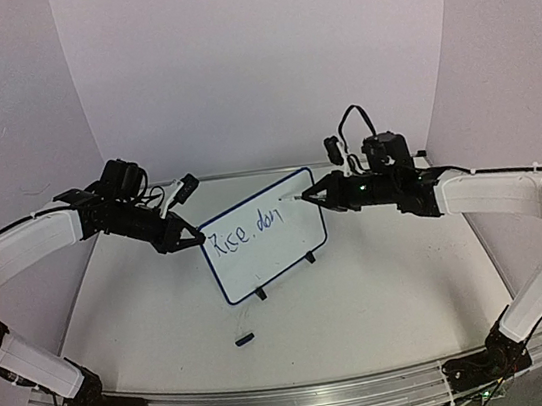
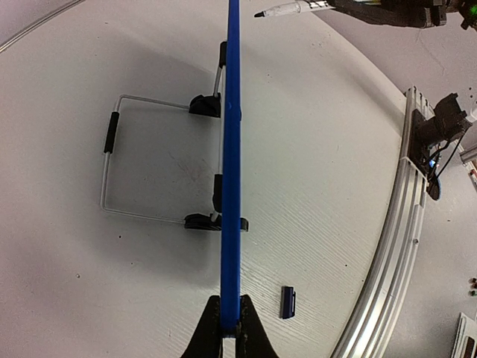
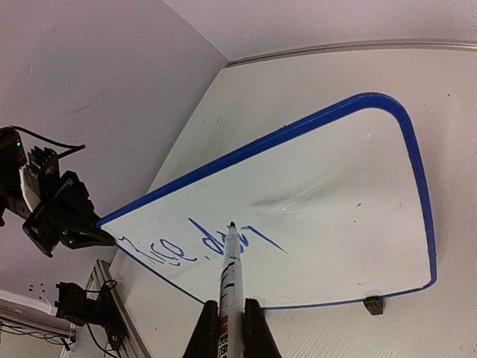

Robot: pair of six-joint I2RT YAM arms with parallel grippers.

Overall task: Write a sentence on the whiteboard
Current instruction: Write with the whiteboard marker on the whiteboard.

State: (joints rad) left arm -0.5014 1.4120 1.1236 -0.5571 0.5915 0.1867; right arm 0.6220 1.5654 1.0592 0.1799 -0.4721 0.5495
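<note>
Two grips working: L gripper (image 2: 230, 328) pinches whiteboard (image 1: 279, 257) edge to steady it; R gripper (image 3: 230, 321) clamps marker (image 3: 229, 261), tip by sentence (image 1: 246, 231).

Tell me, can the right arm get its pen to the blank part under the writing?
Probably yes. The right gripper holds the marker, tip at the whiteboard beside the writing; nothing covers the blank area, and the left gripper clamps only the board's left edge.

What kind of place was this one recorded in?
Probably a lab robot cell: a white table, plain backdrop walls closing it in, and an aluminium mounting rail along its near edge.
</note>
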